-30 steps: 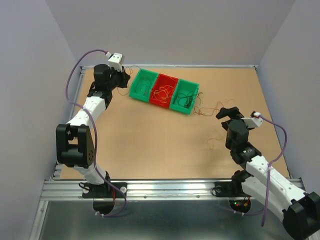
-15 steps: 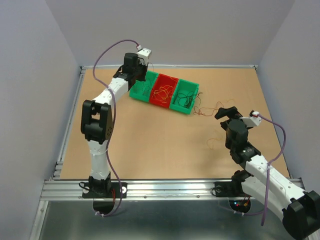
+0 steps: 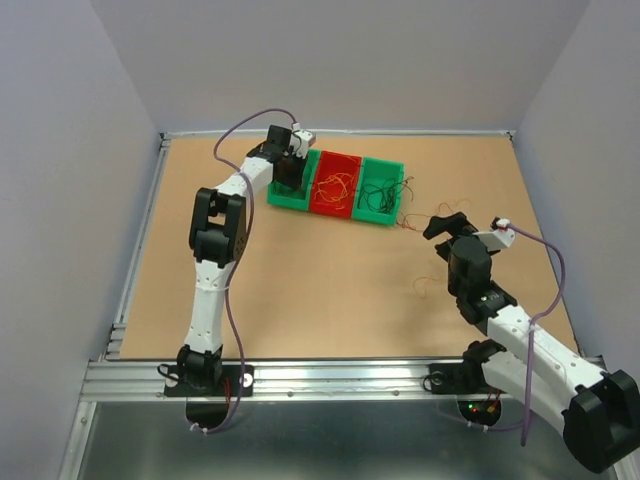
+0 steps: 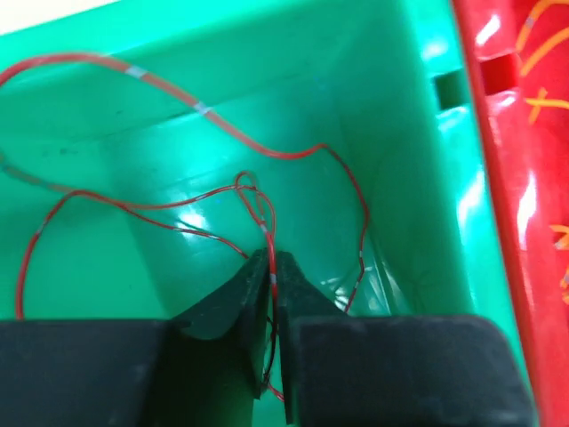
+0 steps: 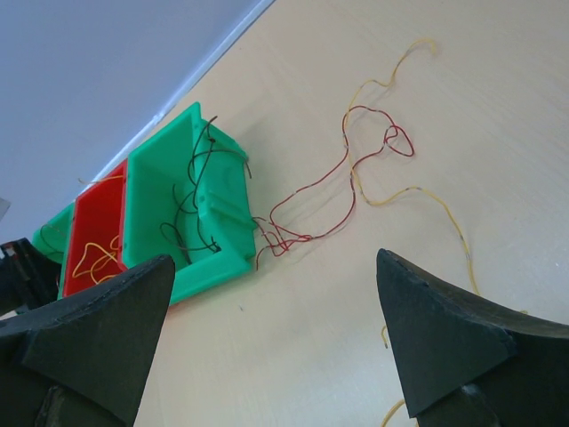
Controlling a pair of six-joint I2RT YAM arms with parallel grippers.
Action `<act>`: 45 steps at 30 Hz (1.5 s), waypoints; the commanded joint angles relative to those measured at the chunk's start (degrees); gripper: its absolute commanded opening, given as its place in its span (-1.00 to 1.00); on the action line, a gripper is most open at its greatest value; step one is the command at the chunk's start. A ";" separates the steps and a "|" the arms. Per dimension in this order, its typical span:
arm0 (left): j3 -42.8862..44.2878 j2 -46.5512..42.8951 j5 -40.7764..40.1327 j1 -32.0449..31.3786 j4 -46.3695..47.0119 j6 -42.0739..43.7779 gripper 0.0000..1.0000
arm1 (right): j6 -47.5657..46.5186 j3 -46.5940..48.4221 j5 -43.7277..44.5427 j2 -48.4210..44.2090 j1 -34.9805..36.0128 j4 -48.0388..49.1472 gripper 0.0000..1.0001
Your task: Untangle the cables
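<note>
The left gripper (image 4: 271, 267) sits deep in the left green bin (image 4: 391, 133), jaws pinching a red strand (image 4: 267, 153), apparently to deposit it. Beside it, the red bin (image 3: 341, 155) holds yellow ones. Rightward, tangled red and yellow cables (image 5: 353, 174) lie on the table (image 5: 498, 107); the right gripper (image 5: 274, 262) hovers spread wide, ready.

cables (image 3: 335, 188) in bins (image 3: 372, 216), more on table (image 3: 300, 290) to R

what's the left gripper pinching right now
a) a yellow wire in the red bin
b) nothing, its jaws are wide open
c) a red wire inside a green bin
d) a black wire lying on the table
c: the left wrist view shows the left gripper shut on a thin red wire down inside the green bin.
</note>
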 commanded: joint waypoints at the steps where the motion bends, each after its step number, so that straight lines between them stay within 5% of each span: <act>1: -8.72 -10.86 -0.22 -0.41 -0.71 0.89 -0.40 | -0.92 3.40 -0.93 1.51 0.07 3.19 1.00; 7: -17.08 -20.09 -4.70 -1.02 1.32 2.73 -0.15 | -2.06 4.28 -1.36 3.35 0.07 3.19 1.00; 9: -19.62 -21.50 -5.58 -1.03 1.76 3.43 0.23 | -2.06 4.63 -0.75 4.58 0.16 3.19 1.00; 12: -24.27 -25.63 -6.37 -1.03 5.71 3.87 0.47 | -2.06 5.42 -0.57 6.95 0.07 3.02 1.00; 24: -38.14 -43.99 -6.37 -1.20 17.40 3.17 0.61 | -1.36 8.67 -4.05 13.54 -4.38 1.70 1.00; 28: -51.07 -59.08 -9.26 -1.38 36.33 1.16 0.97 | -0.21 10.25 -12.69 18.20 -9.24 1.52 1.00; 34: -62.69 -73.26 -9.02 -1.29 52.10 -1.31 0.98 | 1.28 15.52 -21.13 26.11 -13.72 0.48 1.00; 45: -66.03 -70.38 -3.12 -1.46 61.08 -17.22 0.98 | 8.39 31.52 -26.15 44.83 -14.43 -10.34 1.00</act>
